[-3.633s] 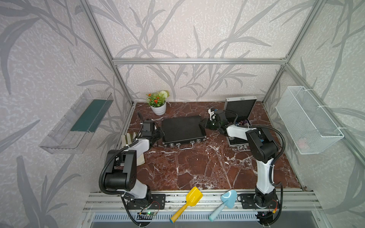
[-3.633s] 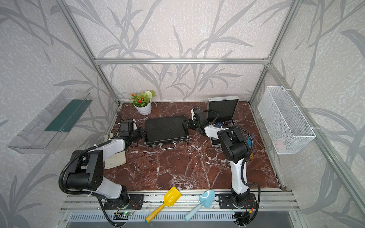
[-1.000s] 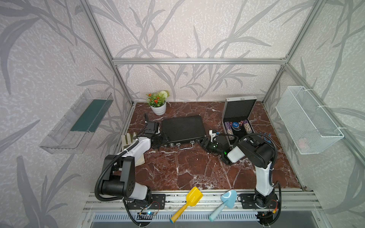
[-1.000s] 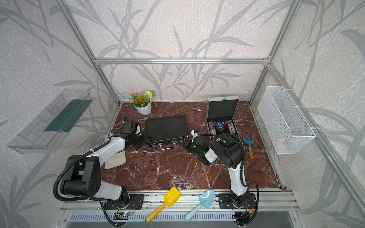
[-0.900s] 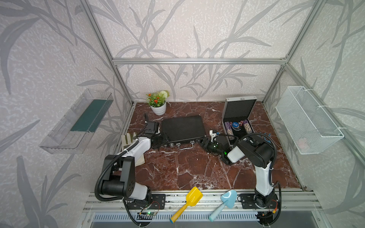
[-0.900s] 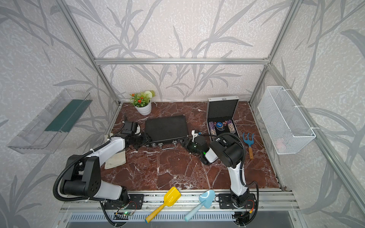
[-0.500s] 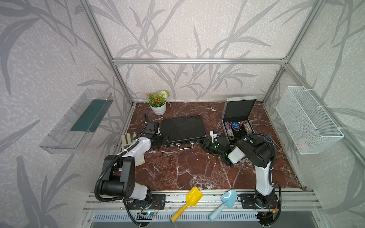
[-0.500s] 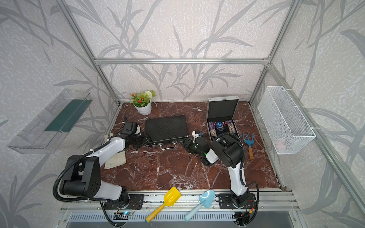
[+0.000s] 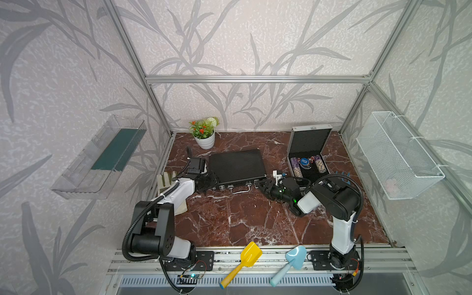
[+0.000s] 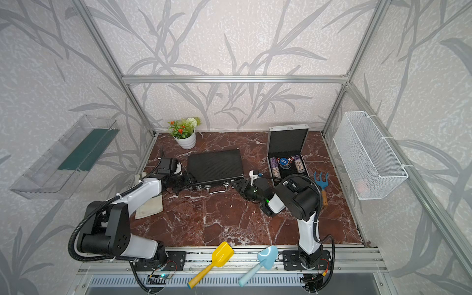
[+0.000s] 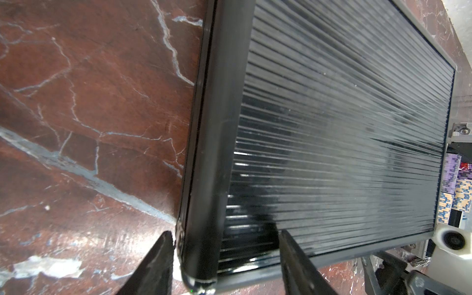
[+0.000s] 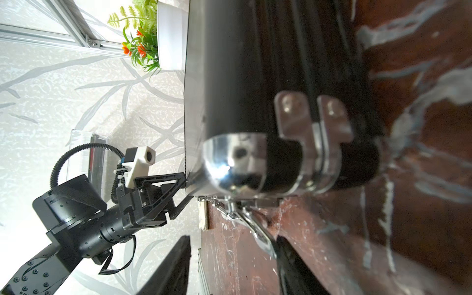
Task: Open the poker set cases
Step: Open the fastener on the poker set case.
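Marble table (image 9: 229, 224), walled cell. Black case (image 9: 236, 166) closed, flat, long axis running from left gripper (image 11: 224, 233) to right gripper (image 12: 233, 240). Left jaws straddle its corner; clamped or not, cannot tell. Right jaws parted, empty; latch (image 12: 314, 132) just ahead, right arm nearer. Silver case (image 9: 307, 143) already open, beside right arm.

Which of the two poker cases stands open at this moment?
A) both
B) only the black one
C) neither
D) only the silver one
D: the silver case has its lid raised with chips showing inside, while the black case lies flat with its lid down.
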Controlling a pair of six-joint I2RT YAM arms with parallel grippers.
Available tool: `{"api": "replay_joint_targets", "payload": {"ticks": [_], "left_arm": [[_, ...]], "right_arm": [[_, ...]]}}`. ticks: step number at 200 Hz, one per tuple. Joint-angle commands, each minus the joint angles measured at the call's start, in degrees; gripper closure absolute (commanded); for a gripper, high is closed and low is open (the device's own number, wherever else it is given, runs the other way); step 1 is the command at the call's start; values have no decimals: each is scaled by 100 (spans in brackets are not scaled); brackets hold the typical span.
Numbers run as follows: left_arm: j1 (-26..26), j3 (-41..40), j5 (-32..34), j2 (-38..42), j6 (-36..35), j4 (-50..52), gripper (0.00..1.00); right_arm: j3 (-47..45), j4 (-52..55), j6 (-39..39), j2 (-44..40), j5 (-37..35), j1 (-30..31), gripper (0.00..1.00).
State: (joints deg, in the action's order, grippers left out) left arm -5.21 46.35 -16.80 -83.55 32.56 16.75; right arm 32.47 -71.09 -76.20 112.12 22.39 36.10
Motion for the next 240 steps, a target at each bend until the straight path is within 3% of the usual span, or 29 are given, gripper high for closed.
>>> {"api": "replay_joint_targets", "payload": {"ticks": [1, 79, 118, 155, 180, 240], "left_arm": [[-23, -125, 68, 23, -74, 232, 45], [-15, -157, 172, 129, -52, 304, 45], [-32, -480, 604, 733, 176, 251, 40], [-170, -997, 869, 1742, 331, 93, 25], [-310, -1225, 741, 2184, 319, 38, 7], [-506, -2037, -568, 1941, 363, -1540, 5]], "right_arm": [[184, -897, 26, -473, 15, 30, 46], [320, -681, 131, -476, 63, -21, 46], [284, -342, 427, -718, 155, -110, 45], [546, 1129, 1359, -1250, 399, -228, 40], [938, 2433, 2142, -1395, 478, -294, 38], [1661, 4558, 3608, -1399, -76, -380, 32]]}}
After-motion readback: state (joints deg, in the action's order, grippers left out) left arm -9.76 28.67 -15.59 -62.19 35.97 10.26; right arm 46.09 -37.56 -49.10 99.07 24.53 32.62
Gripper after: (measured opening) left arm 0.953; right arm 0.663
